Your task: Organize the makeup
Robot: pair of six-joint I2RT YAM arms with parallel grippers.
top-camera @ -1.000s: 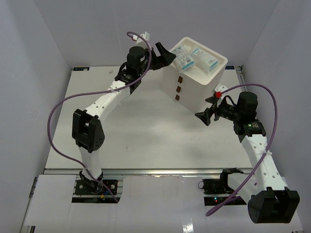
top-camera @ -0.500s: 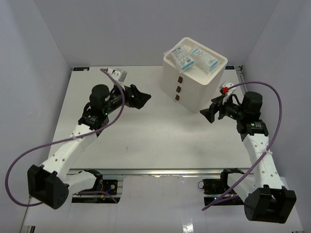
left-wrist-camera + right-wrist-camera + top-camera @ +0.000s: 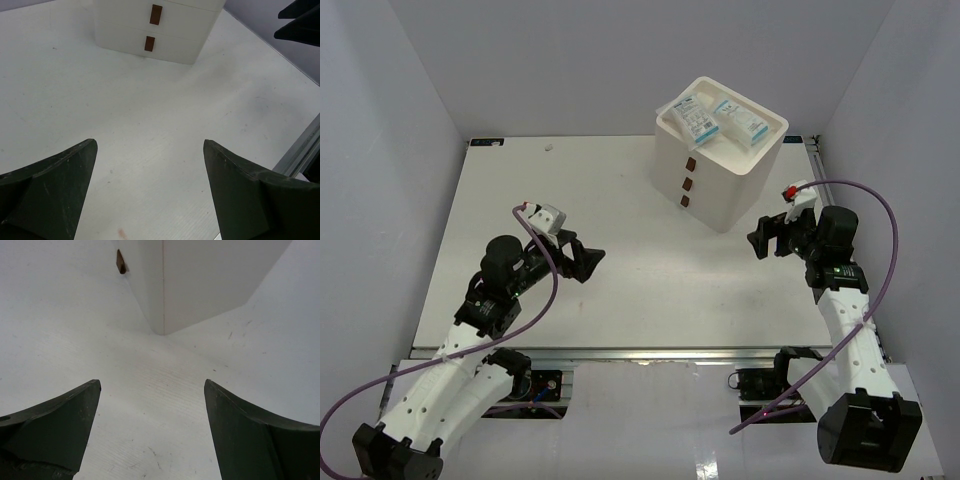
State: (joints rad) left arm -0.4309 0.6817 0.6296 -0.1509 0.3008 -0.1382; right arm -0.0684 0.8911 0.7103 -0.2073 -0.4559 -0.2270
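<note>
Two white packets with teal print (image 3: 692, 118) lie in the open top of the white three-drawer box (image 3: 720, 175) at the back right. No sponges, bottle, sachets or tube show in any view. My left gripper (image 3: 588, 262) is open and empty, well above the table, left of centre. My right gripper (image 3: 761, 240) is open and empty, just right of the box's near corner. The left wrist view shows the box's brown knobs (image 3: 155, 14) far ahead and both fingers (image 3: 55, 185) spread. The right wrist view shows the box corner (image 3: 163, 300) close ahead.
The white table (image 3: 620, 220) carries only the box. A tiny white speck (image 3: 550, 146) lies near the back edge. Grey walls close in the left, back and right sides. A metal rail (image 3: 620, 352) runs along the near edge.
My left arm has swung from the box's top down and back to the left, empty. My right gripper has drawn back slightly to the right.
</note>
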